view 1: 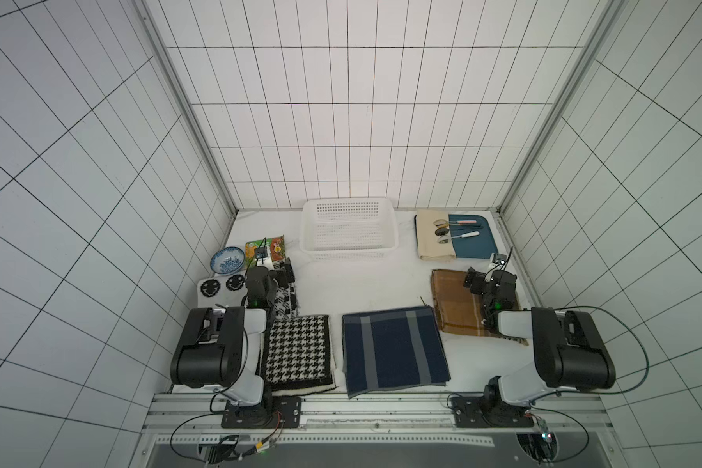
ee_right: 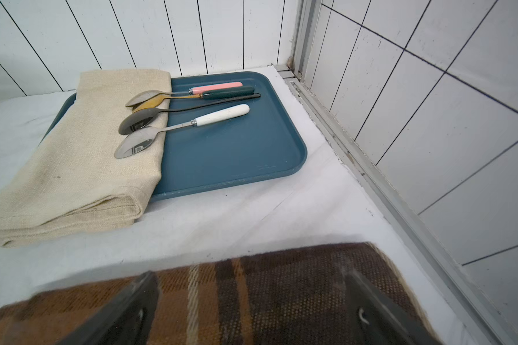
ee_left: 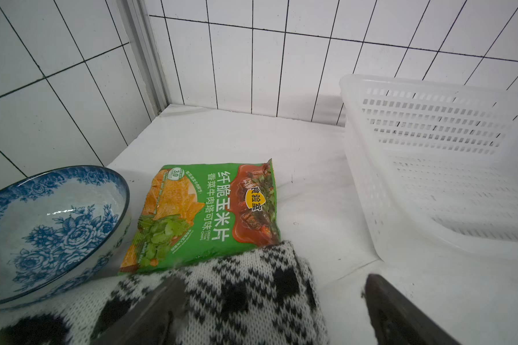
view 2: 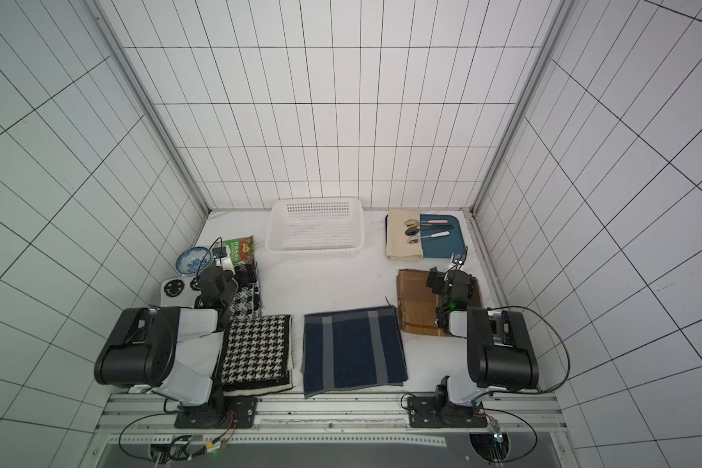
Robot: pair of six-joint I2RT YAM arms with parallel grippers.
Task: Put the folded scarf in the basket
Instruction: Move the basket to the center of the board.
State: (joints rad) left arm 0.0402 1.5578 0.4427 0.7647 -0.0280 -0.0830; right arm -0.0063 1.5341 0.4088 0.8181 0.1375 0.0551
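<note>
Both grippers are spread wide and hold nothing. The left gripper point(ee_left: 272, 279) hangs over a houndstooth knit strip point(ee_left: 237, 298) at 9 o'clock, the right gripper point(ee_right: 250, 273) over the brown plaid scarf point(view 1: 454, 304) at 3 o'clock. The basket point(view 1: 348, 254) stands empty at 12 o'clock. The navy scarf point(view 1: 394, 350) lies folded at 6 o'clock, the houndstooth scarf point(view 1: 298, 350) at 7.

Hazards, in my judgement:
- Three folded cloths leave the target ambiguous.
- A pinch on one layer only would let the fold open in transit.
- A low carry could catch the basket's near wall and shove it.
- The left arm's sweep could drag the snack packet point(ee_left: 204, 215) or strike the bowl point(ee_left: 51, 227) beside it
</note>
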